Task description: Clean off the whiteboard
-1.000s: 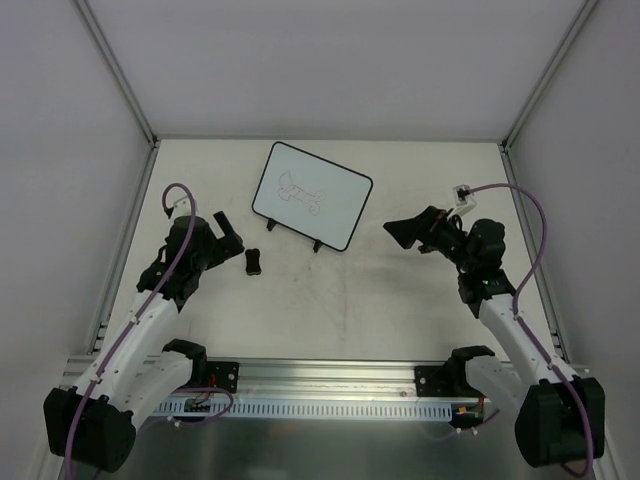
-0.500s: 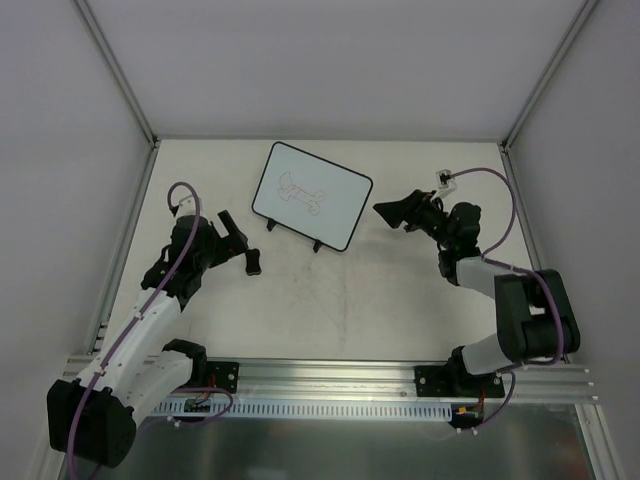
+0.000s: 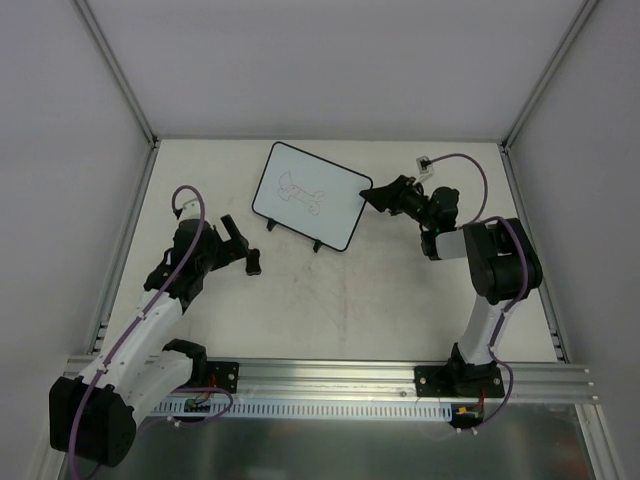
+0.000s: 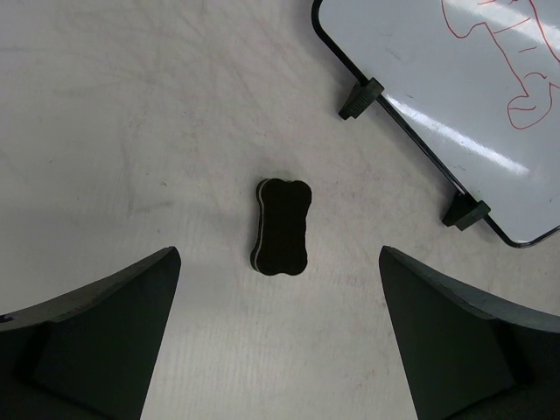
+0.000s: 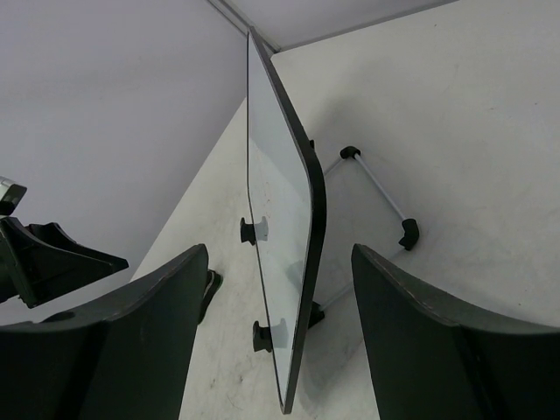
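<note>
The whiteboard (image 3: 311, 195) stands tilted on two black feet near the back middle of the table, with a red bone-shaped drawing on it. It shows in the left wrist view (image 4: 455, 96), and edge-on in the right wrist view (image 5: 289, 262). A small black eraser (image 3: 253, 261) lies on the table left of the board, and in the left wrist view (image 4: 283, 225). My left gripper (image 3: 236, 243) is open, just left of the eraser and short of it (image 4: 280, 350). My right gripper (image 3: 371, 197) is open, with the board's right edge between its jaws (image 5: 280, 341).
The table is ringed by white walls with metal corner posts (image 3: 115, 70). The board's wire stand with black end caps (image 5: 378, 188) rests on the table behind the board. The arm bases sit on a metal rail (image 3: 330, 375) at the near edge.
My right gripper has moved left and back, from right of the board to its right edge. My left gripper has moved right, closer to the eraser.
</note>
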`<state>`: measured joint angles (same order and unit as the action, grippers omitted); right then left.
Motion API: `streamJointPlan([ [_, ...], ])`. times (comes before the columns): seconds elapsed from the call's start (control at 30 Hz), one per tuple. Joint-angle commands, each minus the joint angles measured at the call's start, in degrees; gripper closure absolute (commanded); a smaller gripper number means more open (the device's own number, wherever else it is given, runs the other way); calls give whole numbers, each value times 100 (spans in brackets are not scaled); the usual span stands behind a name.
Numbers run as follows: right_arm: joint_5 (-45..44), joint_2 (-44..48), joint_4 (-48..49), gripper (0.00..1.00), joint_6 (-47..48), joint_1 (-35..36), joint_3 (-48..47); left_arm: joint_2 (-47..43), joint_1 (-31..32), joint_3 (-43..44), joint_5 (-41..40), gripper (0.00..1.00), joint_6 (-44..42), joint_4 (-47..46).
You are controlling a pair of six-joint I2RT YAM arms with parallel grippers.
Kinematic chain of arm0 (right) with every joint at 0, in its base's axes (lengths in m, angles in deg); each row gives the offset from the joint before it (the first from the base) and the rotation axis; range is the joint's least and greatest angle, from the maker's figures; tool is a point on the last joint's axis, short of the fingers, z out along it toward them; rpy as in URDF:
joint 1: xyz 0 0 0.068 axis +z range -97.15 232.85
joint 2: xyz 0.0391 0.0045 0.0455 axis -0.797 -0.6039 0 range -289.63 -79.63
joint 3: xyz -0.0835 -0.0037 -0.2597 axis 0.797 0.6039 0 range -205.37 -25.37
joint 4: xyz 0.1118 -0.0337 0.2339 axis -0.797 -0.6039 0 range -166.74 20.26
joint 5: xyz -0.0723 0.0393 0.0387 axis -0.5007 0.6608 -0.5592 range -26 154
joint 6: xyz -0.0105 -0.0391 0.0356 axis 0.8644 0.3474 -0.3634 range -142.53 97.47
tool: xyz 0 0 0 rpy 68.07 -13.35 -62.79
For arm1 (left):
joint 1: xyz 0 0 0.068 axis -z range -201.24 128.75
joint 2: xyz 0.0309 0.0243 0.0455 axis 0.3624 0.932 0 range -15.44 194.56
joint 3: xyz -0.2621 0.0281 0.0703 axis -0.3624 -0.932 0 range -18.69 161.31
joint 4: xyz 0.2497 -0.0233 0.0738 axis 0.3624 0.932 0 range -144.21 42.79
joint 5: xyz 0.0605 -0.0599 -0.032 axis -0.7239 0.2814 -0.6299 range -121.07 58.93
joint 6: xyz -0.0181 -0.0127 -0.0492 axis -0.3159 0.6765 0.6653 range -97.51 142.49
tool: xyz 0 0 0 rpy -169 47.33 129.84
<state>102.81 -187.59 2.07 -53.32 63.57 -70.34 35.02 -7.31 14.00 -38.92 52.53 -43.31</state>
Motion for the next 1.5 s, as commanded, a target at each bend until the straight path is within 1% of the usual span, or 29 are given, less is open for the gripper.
streamJointPlan([
  [0.0, 153, -128, 1265, 31, -6, 70, -345, -45, 39, -25, -111, 1, -148, -211],
  [0.23, 224, -260, 1265, 35, -33, 167, -504, 368, 39, 132, -120, 1, -156, -219],
  [0.27, 241, -287, 1256, 38, -24, 176, -530, 473, 39, 150, -102, 1, -157, -219],
  [0.37, 294, -427, 1256, 43, -85, 194, -671, 631, 39, 211, -102, 1, -165, -211],
  [0.53, 312, -594, 1256, 49, -138, 246, -820, 641, 39, 221, -119, 1, -200, -211],
  [0.63, 338, -630, 1256, 55, -156, 246, -899, 650, 39, 212, -163, 1, -236, -211],
  [0.67, 329, -638, 1256, 61, -156, 238, -899, 702, 39, 229, -172, 1, -244, -211],
  [0.7, 338, -638, 1265, 63, -173, 246, -899, 728, 39, 238, -155, 1, -262, -219],
  [0.83, 347, -612, 1256, 65, -173, 246, -864, 992, 31, 361, -120, 1, -306, -184],
  [0.93, 347, -621, 1256, 71, -156, 237, -838, 1247, 48, 501, -84, 1, -332, -123],
  [0.97, 347, -629, 1256, 78, -165, 229, -838, 1378, 48, 571, -50, 1, -341, -114],
  [1.0, 356, -630, 1256, 88, -156, 237, -847, 1440, 48, 607, -32, 1, -341, -97],
  [1.03, 356, -638, 1256, 93, -165, 237, -864, 1510, 57, 686, -32, 1, -350, -70],
  [1.13, 364, -647, 1256, 99, -200, 229, -882, 1800, 101, 791, -49, 1, -359, 53],
  [1.27, 373, -638, 1256, 100, -200, 229, -899, 2195, 294, 1029, -93, 1, -455, 176],
  [1.47, 373, -638, 1256, 100, -217, 220, -899, 2486, 663, 1266, -199, 1, -578, 290],
])
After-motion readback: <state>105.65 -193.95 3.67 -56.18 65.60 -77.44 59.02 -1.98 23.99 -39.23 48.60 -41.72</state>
